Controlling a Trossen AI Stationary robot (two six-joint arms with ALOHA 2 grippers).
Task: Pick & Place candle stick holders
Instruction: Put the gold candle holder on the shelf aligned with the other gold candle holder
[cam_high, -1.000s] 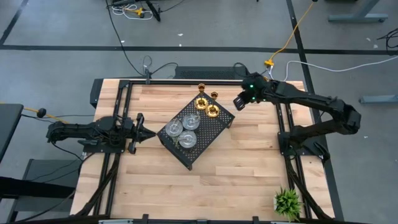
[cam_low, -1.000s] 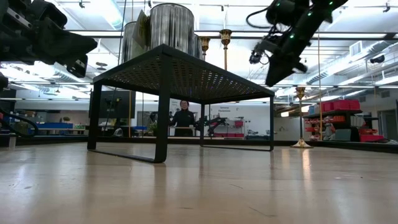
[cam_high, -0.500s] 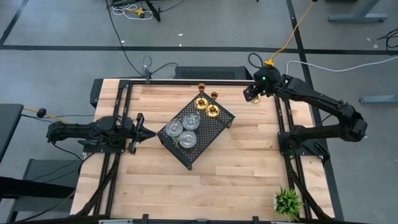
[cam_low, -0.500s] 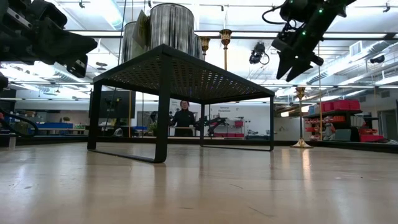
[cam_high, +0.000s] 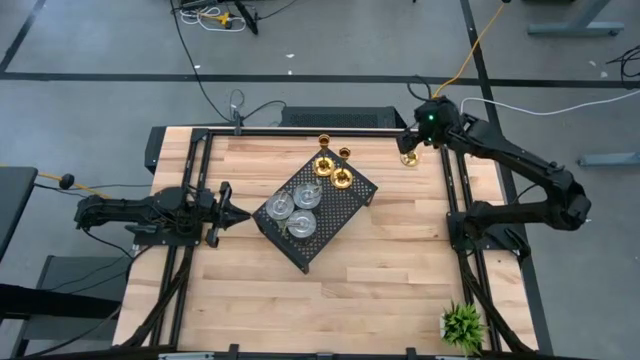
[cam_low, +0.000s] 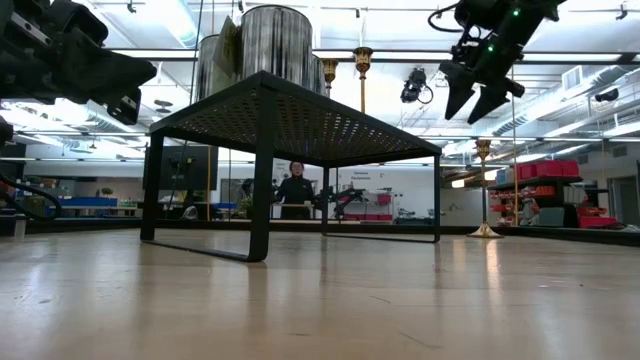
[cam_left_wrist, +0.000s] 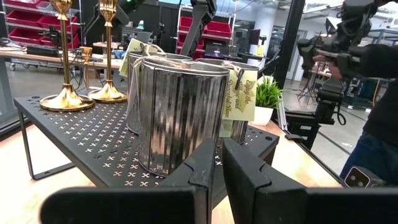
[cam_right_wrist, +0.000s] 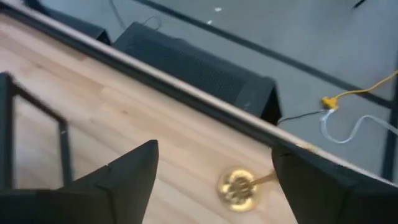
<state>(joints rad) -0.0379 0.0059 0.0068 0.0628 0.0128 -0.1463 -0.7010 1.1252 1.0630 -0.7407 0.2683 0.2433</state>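
Spread wide, the right gripper is held high above the table's far right corner, its two dark fingers seen well apart in the right wrist view. Between and beyond those fingers a lone gold candle stick holder is seen on the bare wood, upright on its round base, its long axis standing vertical as the low view confirms. In the high view this holder lies almost directly under the gripper, just beside the table's right rail. The coming move is judged to turn on that relation: a straight descent would be called for so that the slim stem ends up between the fingers, with little sideways correction needed.

The black perforated tray stands near the table's middle, well apart from this holder. Three silver holders are set on it, and the other gold holders are gathered at its far end.

The left gripper waits high at the tray's left side, fingers pressed together on nothing. The right arm is plainly the nearer one.
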